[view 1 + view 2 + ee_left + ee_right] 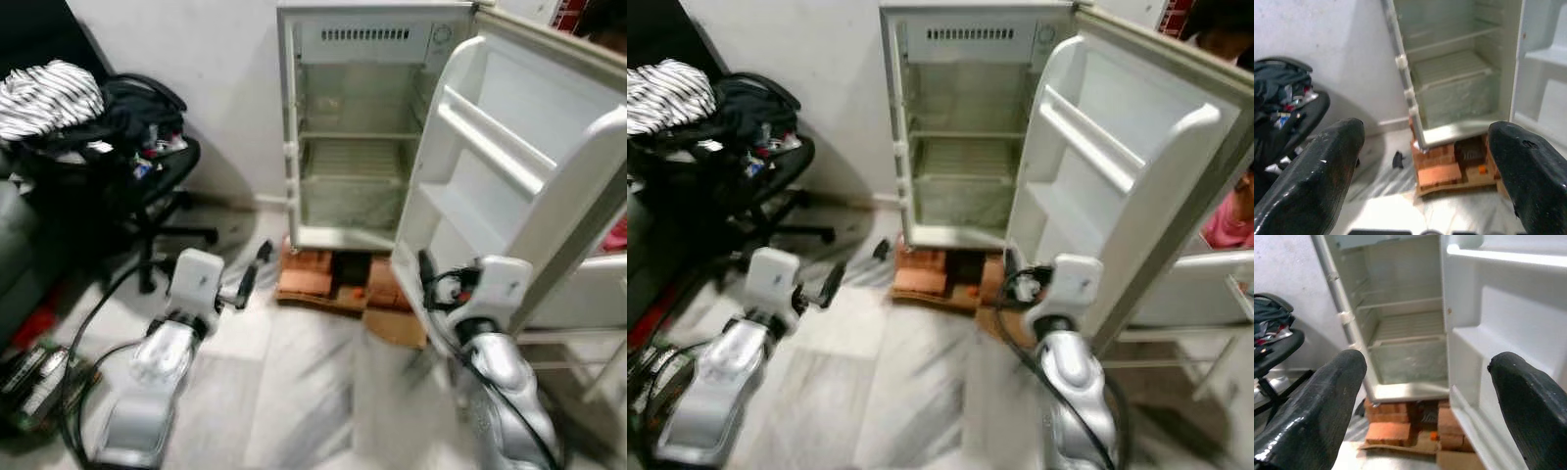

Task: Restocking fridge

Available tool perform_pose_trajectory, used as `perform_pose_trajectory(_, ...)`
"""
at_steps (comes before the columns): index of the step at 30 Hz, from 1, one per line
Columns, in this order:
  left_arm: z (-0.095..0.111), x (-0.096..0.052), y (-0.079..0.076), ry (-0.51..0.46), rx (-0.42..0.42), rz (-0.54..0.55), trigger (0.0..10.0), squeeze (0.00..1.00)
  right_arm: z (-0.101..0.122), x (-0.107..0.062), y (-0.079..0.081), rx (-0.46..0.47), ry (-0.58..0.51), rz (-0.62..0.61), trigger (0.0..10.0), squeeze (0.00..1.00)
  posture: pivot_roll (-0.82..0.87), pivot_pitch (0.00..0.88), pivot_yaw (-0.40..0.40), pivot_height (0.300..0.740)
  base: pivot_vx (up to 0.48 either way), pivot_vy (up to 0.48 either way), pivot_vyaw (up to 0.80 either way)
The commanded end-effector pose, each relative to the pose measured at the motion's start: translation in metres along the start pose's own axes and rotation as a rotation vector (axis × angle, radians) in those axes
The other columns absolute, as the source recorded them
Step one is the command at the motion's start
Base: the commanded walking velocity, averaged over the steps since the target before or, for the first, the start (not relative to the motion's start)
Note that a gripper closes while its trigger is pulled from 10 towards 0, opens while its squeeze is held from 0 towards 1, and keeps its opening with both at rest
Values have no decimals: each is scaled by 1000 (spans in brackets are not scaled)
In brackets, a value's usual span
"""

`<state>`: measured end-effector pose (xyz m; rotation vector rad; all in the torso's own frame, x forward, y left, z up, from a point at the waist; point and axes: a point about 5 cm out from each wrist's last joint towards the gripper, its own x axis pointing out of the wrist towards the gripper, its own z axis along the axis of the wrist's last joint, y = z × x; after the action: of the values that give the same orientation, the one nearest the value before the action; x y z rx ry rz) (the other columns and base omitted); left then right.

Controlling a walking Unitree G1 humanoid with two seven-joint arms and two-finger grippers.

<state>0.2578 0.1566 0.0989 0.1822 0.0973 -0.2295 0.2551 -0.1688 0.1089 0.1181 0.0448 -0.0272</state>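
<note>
Fridge [358,147] stands against the wall on bricks [309,279], its door [509,186] swung wide toward the robot's right. Beside it, an office chair [127,166] holds heaped clothes. Left gripper [1425,171] and right gripper [1425,396] hover low before the fridge, fingers spread apart, holding nothing.

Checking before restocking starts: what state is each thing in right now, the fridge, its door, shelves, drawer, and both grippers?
fridge: open, standing on bricks
fridge door: swung wide open, its racks bare
fridge shelves: bare
bottom drawer: pushed in, looks empty
bricks: stacked under the fridge
left gripper: fingers open, holding nothing
right gripper: fingers open, holding nothing
office chair: piled with clothes and bags
</note>
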Motion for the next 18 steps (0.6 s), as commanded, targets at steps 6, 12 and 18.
perform_pose_trajectory(6,4,1,-1,-10,-8,-9,10000,0,4,2,-6,-28,-18,-25,10000,0,9,0,54,740,448,0,0)
perform_pose_trajectory(12,5,0,-7,-11,-53,-21,10000,0,4,1,-3,-26,-16,-8,10000,0,13,0,51,740,223,0,0)
perform_pose_trajectory(18,2,-6,-9,2,-43,-52,10000,0,0,-7,-6,-12,3,18,10000,0,13,0,48,740,0,0,0)
